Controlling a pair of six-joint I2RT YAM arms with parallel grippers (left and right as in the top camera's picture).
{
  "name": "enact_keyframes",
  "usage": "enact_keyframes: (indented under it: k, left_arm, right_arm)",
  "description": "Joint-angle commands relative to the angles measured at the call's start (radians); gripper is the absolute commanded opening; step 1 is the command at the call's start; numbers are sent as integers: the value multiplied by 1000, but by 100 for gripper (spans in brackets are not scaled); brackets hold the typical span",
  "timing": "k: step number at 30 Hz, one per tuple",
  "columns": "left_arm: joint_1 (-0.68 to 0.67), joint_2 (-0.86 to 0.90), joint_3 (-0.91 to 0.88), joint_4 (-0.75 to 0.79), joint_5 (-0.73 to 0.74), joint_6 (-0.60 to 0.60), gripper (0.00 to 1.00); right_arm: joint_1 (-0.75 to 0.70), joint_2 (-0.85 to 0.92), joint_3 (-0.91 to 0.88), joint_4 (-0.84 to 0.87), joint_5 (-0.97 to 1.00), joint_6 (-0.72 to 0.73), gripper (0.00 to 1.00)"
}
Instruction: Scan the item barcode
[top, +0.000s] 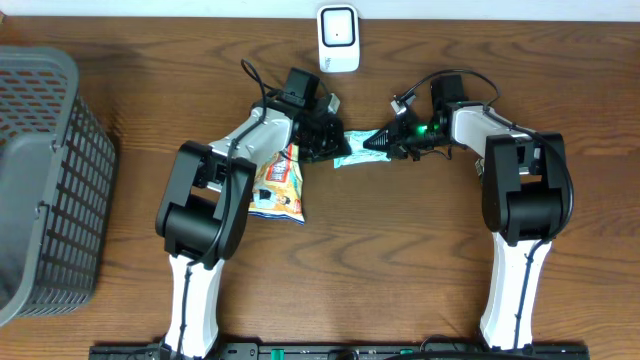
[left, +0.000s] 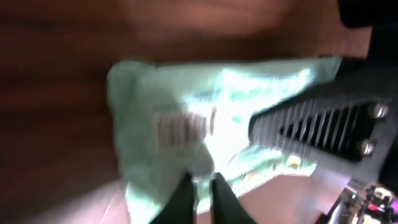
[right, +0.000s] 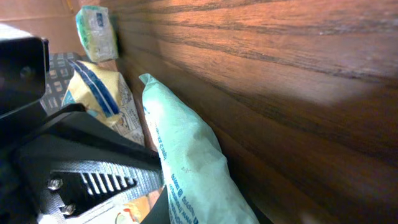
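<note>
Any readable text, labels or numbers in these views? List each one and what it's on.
Nothing is legible.
mint-green packet: blue print along the edge, too small to read.
barcode-like bars on the same packet: blurred.
yellow snack packet: print too small to read.
white scanner: no readable marking.

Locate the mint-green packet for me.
Overhead view: the mint-green packet is mid-table, spanning between the left gripper and right gripper, on the robot's side of the white scanner and right of the yellow snack bag.
</note>
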Motion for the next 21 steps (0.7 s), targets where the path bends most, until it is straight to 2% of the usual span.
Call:
enact_keyframes:
  k: [1,6,11,12,13,16,18,19,21]
  left_arm:
    - [79,-156,10,-142,-60,68,24]
    - [230,-433,22,-330,-71,112,31]
    - [375,-610,22,-391,-99,175,32]
    - [396,-628,22,-402,-134,175,36]
    - [422,-641,22,-426,-207,194,52]
    - [447,-637,21,-498,-293,197,73]
    - [448,-636,14,-531,-364,196,83]
    - [448,-636,11,-539,-394,196,98]
    - [448,-636,5,-550,-447,196,98]
  right_arm:
    - [-16,-47,-22,-29,32,-86,9]
    - [-35,-256,-22,-72,31,-131,7]
    - [-40,-420,-22,-101,-7,-132,2]
    - [-40,-447,-22,-100,-34,-132,2]
    - [-40,-498,-22,-100,-110,-132,1]
    - [-47,-598,-22,-98,-152,-130,2]
    - [-61,-676,-22,-99,-152,-122,2]
    - [-64,-691,-22,-99,-152,-122,2]
    - [-72,-745,-22,-101,-152,-115,3]
